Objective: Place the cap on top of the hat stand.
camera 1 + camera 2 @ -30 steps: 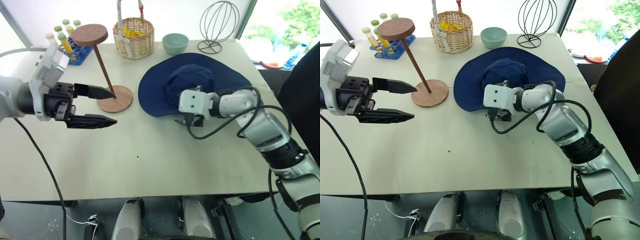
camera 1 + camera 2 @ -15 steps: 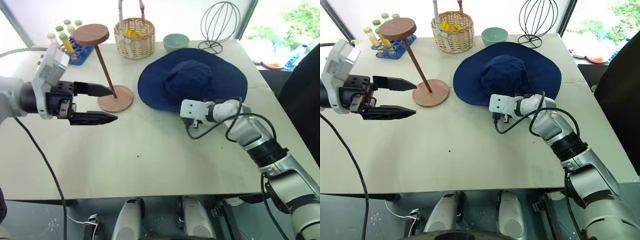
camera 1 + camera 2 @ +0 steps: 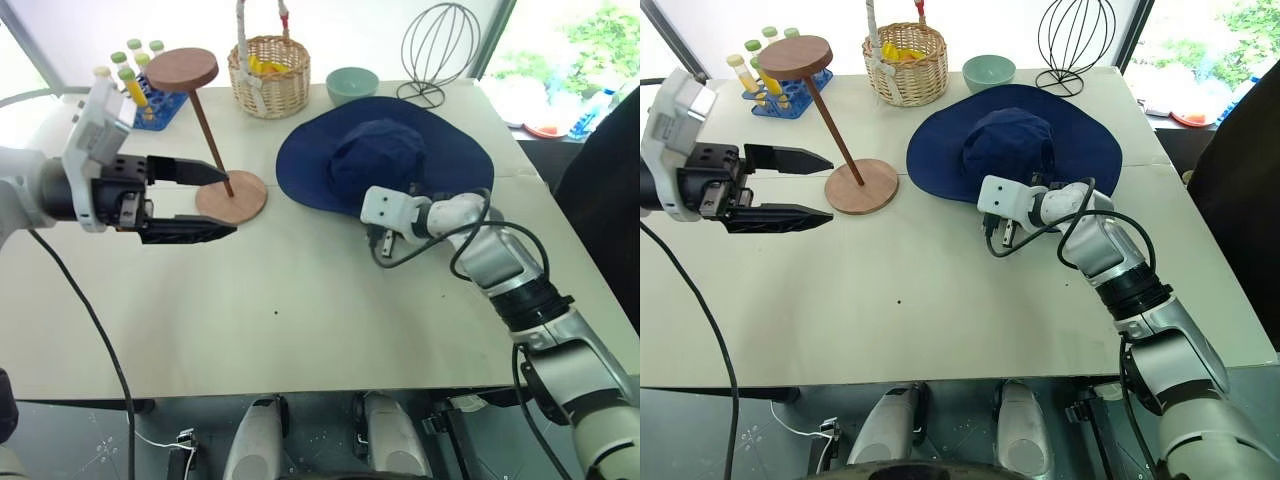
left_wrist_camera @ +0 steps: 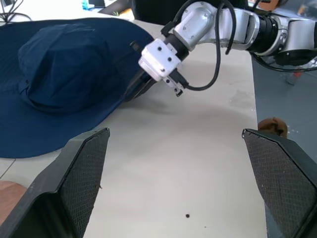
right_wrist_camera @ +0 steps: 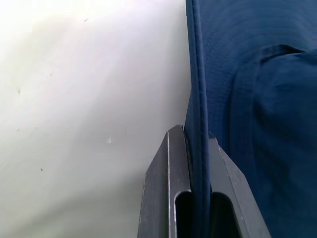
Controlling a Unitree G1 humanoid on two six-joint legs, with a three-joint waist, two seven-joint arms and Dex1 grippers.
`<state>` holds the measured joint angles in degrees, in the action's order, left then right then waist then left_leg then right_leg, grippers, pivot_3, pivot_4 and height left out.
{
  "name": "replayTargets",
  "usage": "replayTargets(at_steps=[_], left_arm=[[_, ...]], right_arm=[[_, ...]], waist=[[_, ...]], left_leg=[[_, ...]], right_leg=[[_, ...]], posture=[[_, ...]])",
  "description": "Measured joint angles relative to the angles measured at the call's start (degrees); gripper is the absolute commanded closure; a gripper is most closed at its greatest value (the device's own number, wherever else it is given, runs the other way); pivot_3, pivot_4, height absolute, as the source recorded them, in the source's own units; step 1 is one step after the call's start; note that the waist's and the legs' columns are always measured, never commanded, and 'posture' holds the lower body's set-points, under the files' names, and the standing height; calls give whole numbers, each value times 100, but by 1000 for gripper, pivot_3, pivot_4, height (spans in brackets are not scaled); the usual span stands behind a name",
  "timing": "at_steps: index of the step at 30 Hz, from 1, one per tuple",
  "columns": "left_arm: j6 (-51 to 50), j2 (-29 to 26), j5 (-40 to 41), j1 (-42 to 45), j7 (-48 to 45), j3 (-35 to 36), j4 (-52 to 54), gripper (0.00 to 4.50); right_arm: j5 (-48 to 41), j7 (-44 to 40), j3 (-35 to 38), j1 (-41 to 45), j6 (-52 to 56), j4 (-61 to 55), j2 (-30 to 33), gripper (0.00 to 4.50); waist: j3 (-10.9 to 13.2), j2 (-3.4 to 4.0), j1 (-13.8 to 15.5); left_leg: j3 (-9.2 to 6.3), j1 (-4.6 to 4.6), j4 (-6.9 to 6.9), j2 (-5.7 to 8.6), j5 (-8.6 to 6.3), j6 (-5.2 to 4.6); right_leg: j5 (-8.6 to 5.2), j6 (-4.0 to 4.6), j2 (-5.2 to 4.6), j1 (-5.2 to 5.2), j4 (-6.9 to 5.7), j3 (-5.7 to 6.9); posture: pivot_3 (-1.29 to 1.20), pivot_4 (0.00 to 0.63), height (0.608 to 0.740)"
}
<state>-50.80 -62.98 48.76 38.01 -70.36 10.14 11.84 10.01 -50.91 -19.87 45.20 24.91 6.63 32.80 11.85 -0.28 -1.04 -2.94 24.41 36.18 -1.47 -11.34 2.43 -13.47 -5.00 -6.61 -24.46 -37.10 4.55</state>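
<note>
The navy-blue cap (image 3: 385, 155) lies flat on the table, crown up, right of centre. My right gripper (image 5: 197, 136) is shut on the near edge of its wide brim, and the fabric shows clamped between the two fingers (image 5: 171, 163). From the left wrist view, the same gripper (image 4: 140, 87) reaches under the brim's edge. The brown wooden hat stand (image 3: 205, 120) stands to the cap's left, its disc top (image 3: 181, 69) bare above a round base (image 3: 232, 197). My left gripper (image 3: 230, 203) is open and level, just left of that base, with nothing between its fingers.
Along the table's far edge stand a wicker basket (image 3: 266, 75), a pale green bowl (image 3: 351, 85), a black wire balloon-shaped stand (image 3: 438, 50) and a blue rack of test tubes (image 3: 140, 95). Bare table (image 3: 300, 320) stretches in front of the cap and stand.
My right gripper drew back from over the brim to its near edge and shut on the fabric. The left gripper stayed put and open.
</note>
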Motion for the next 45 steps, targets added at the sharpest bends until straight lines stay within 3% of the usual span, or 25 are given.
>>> replayTargets(at_steps=[5,11,22,31,40,45], left_arm=[[-23,3,48,-54,263,300,-51,0],[-122,14,141,-185,742,954,-134,0],[-175,31,329,-733,1199,1627,88,0],[-222,-16,353,-1426,1478,2539,177,0],[-219,-60,340,-1496,1683,2741,150,0],[-241,-135,374,-1534,1687,2912,48,0]], right_arm=[[-783,-186,646,342,970,-338,-165,4399],[-1388,-86,1419,2112,1321,401,-275,4399],[-984,335,1348,4658,-1003,4291,-877,4399],[-782,433,1344,5908,-2311,5609,-1357,4399],[-683,612,1337,6303,-3137,5724,-2018,4399],[-540,201,839,5086,-4128,3999,-2225,4399]], waist=[[2,2,-13],[3,4,-12],[7,6,-98],[8,8,-237],[5,1,-284],[0,-8,-287]], left_leg=[[0,0,-1,-2,0,0],[-1,-2,-8,-11,0,0],[2,4,-24,-11,0,0],[17,4,-56,-14,0,0],[20,4,-57,-14,0,0],[24,4,-56,-15,0,1]], right_leg=[[7,12,3,-1,1,0],[7,13,14,-6,1,0],[11,22,15,-16,4,-4],[10,23,18,-46,-6,-21],[10,23,18,-46,-4,-25],[10,22,18,-48,-8,-30]], posture=[[0,150,735],[0,150,735],[0,150,735],[0,150,735],[0,150,735],[0,150,735]])
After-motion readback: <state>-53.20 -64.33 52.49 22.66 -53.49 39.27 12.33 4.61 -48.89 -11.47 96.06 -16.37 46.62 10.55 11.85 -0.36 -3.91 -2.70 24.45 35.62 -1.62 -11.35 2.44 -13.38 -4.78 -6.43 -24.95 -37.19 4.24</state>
